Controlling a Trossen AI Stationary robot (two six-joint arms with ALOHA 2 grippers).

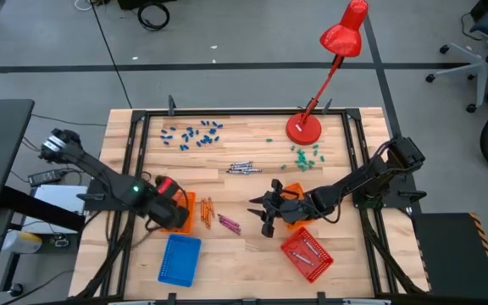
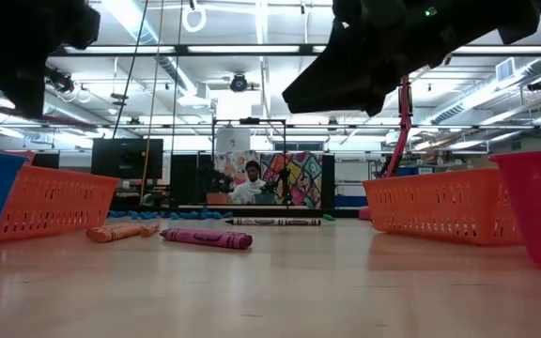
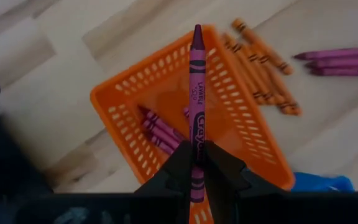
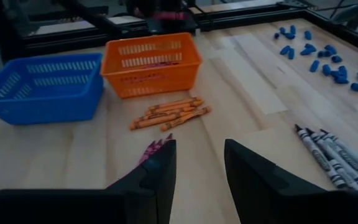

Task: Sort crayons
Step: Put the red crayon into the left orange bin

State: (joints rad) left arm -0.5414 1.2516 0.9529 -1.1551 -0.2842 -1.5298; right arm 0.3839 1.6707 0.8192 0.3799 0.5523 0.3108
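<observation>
Left gripper (image 3: 194, 163), fingers clamped on one magenta crayon (image 3: 196, 93) above the left orange basket (image 3: 120, 109) holding more magenta crayons (image 3: 157, 127); right gripper (image 4: 197, 165), empty and parted, near the loose magenta crayons, mid-table.

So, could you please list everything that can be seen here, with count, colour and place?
Magenta crayon: one, held over the left orange basket.
Magenta crayons: a few, table centre; more lie in the left orange basket.
Orange crayons: several, beside that basket.
Grey crayons: several, mid-table.
Blue pieces: many, far left.
Green pieces: several, by the lamp.
Orange baskets: two, left and centre-right.
Blue basket: one, near edge.
Red basket: one, near right.
Lamp: one, red, far side.
Left gripper: shut on the magenta crayon.
Right gripper: open, above the table centre.
</observation>
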